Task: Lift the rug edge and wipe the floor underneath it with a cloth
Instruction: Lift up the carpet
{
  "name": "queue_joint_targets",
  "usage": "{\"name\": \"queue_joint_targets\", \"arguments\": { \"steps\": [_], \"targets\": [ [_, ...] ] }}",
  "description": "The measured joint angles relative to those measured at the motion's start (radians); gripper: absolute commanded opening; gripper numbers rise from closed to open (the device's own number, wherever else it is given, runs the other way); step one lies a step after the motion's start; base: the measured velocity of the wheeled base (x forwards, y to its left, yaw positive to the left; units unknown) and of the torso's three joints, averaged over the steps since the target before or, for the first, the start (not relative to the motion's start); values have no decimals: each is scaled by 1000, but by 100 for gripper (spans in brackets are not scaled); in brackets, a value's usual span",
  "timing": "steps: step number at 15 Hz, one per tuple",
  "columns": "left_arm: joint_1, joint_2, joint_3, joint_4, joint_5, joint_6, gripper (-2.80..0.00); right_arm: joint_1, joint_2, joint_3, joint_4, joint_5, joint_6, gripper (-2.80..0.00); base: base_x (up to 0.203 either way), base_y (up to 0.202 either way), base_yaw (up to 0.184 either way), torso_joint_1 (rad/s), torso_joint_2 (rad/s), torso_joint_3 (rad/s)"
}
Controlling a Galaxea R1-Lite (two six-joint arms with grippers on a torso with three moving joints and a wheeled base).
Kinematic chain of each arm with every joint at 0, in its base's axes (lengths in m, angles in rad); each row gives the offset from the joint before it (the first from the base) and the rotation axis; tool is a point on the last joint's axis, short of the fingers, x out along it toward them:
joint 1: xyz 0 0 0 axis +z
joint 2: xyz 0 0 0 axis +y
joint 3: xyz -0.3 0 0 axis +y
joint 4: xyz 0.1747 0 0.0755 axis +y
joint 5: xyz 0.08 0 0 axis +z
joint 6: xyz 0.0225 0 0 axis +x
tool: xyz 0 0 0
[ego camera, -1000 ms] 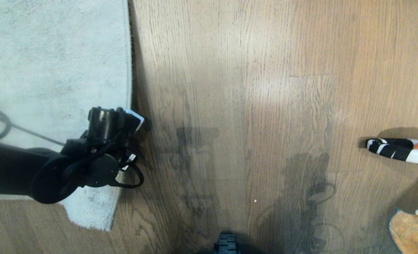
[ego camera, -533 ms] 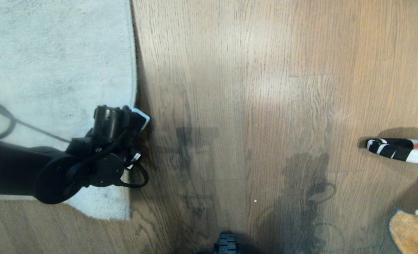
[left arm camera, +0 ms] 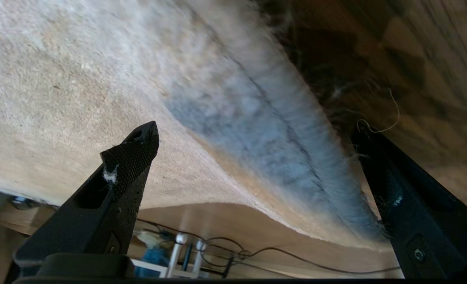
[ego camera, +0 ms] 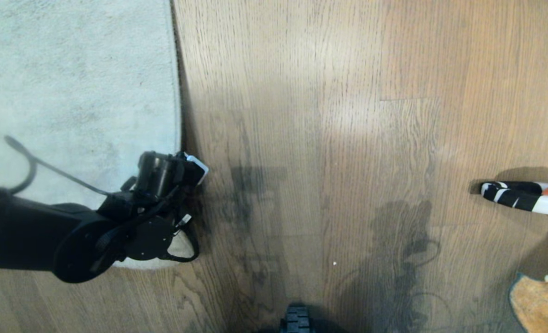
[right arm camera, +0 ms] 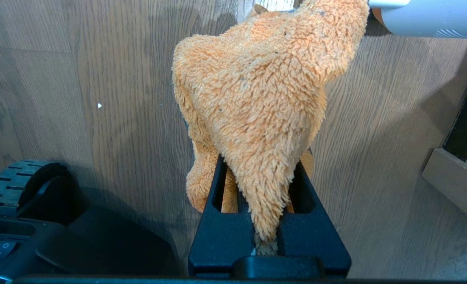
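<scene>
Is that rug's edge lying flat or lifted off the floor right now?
Lifted, at least partly. In the left wrist view the rug edge curves up with a gap beneath it, between the left gripper's open fingers, above the floor.

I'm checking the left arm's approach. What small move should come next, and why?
Probably close the left hand on the rug edge: its fingers stand wide open on either side of that border, nothing gripped, while the right hand already holds the cloth.

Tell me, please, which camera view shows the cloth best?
The right wrist view: the cloth fills it, pinched in the shut right gripper. The head view catches only a corner at the frame's edge; the left wrist view shows none.
</scene>
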Motion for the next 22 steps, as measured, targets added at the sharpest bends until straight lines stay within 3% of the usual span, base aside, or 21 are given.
{"name": "queue_joint_targets", "arguments": {
  "steps": [3, 8, 11, 16, 20, 22],
  "targets": [
    [8, 1, 34, 1, 10, 16, 0, 0, 0, 0, 0, 0, 0, -280, 0, 0, 0, 0, 0, 0],
    [21, 0, 43, -2, 46, 110, 0, 1, 0, 0, 1, 0, 0, -280, 0, 0, 0, 0, 0, 0],
    [19, -3, 30, -30, 87, 192, 0, 1, 0, 0, 1, 0, 0, -280, 0, 0, 0, 0, 0, 0],
    [9, 12, 31, -239, 108, 374, 0, 1, 0, 0, 1, 0, 0, -280, 0, 0, 0, 0, 0, 0],
    [-28, 51, 52, -337, 117, 370, 0, 0, 0, 0, 1, 0, 0, -280, 0, 0, 0, 0, 0, 0],
    [-56, 62, 60, -339, 160, 368, 0, 0, 0, 0, 1, 0, 0, -280, 0, 0, 0, 0, 0, 0]
  ]
}}
